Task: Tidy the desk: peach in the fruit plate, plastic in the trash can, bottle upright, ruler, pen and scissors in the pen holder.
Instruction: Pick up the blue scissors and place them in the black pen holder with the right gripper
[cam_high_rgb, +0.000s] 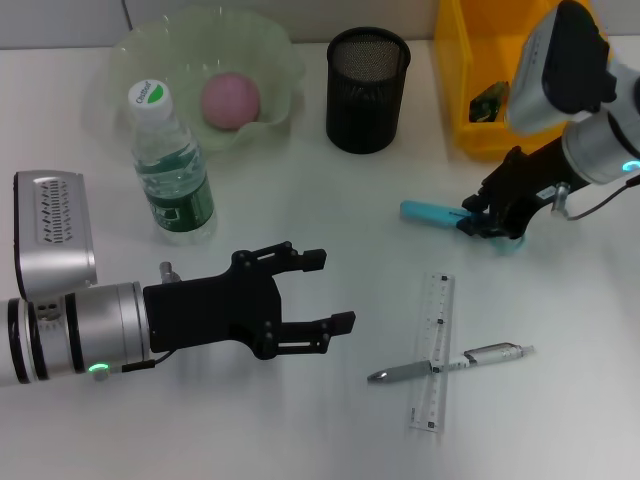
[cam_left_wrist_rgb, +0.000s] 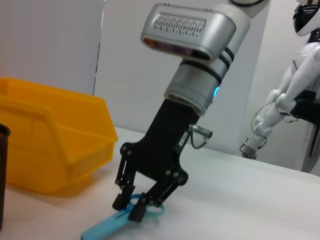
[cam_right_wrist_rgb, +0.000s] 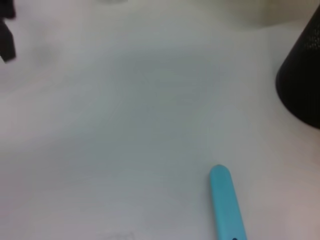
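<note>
Head view is showing the right hand (cam_high_rgb: 497, 222) closing its fingers around the handle end of the scissors (cam_high_rgb: 432, 213), lying on the bench with their long axis pointing toward the left hand (cam_high_rgb: 318, 292), hovering open and empty.

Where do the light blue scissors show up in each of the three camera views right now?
Head view: scissors lie right of centre, handle end under the right claw.
Left wrist view: bottom centre, beneath that claw.
Right wrist view: lower right.
Shared landmark: black mesh pen holder.
</note>
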